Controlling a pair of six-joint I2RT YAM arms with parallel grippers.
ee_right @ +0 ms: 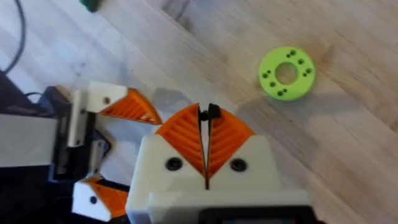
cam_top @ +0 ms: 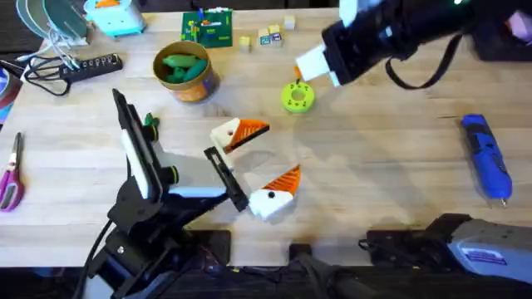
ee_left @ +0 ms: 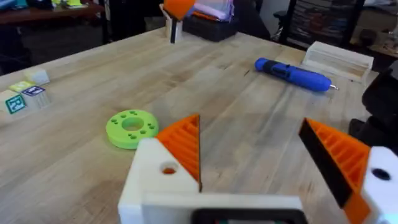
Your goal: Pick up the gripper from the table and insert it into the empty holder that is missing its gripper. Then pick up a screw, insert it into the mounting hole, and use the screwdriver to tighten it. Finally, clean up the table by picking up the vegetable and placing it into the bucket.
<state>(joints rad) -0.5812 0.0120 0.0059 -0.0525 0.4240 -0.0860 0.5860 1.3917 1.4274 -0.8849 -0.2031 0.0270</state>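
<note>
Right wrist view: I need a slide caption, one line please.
Right gripper pinching a small dark screw above the table, near the green disc.

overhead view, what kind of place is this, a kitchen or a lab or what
Most likely a robotics lab or workshop bench, not a kitchen. On the wooden table lie a blue electric screwdriver, a green circuit board, a power strip with cables, and small tagged cubes.
</note>
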